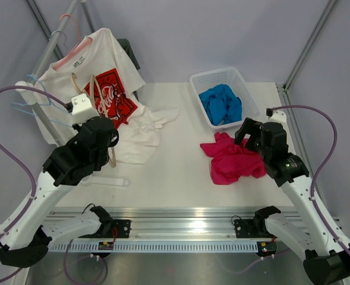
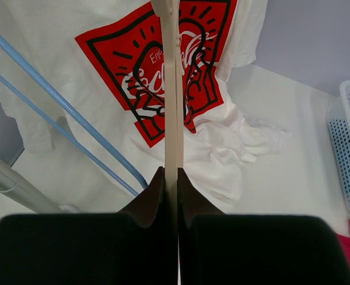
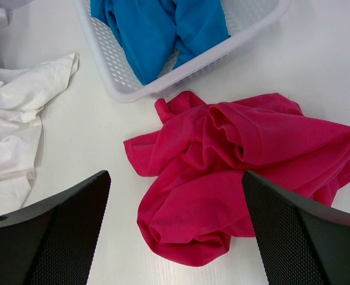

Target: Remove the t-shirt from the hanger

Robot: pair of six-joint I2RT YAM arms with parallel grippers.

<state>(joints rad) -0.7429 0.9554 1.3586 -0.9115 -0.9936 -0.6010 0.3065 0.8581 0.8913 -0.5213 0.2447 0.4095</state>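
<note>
Above white table [image 1: 175, 169], left fingers [image 2: 151, 202] clamp the hanger [image 2: 172, 119]; right fingers [image 3: 62, 219] spread over crumpled t-shirt [image 3: 234, 166].

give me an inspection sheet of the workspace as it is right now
surface: white table, no spills seen
job's things: magenta t-shirt lies crumpled on the table, off the beige hanger
clutter: white basket holding a blue garment; white printed t-shirt draping from the rack onto the table; light-blue wire hangers
grippers: left gripper shut on the hanger; right gripper open above the magenta t-shirt
cables: purple cables loop out from each arm
surroundings: grey rack pole at far left, plain walls; nothing else seen
</note>
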